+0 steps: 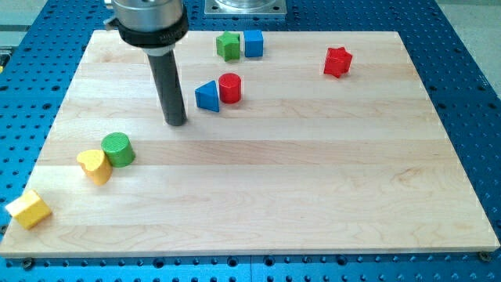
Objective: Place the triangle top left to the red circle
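Tip (176, 122) of tool, a dark rod w/ nothing held, sits on wooden desk (313, 180); blue triangle block (207, 96) just to its right, touching red cylinder block (230, 88).

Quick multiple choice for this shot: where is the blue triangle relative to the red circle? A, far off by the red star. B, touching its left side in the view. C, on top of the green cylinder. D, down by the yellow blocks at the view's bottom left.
B: the blue triangle sits right against the view's left side of the red circle, with my tip apart from both, to the triangle's left.
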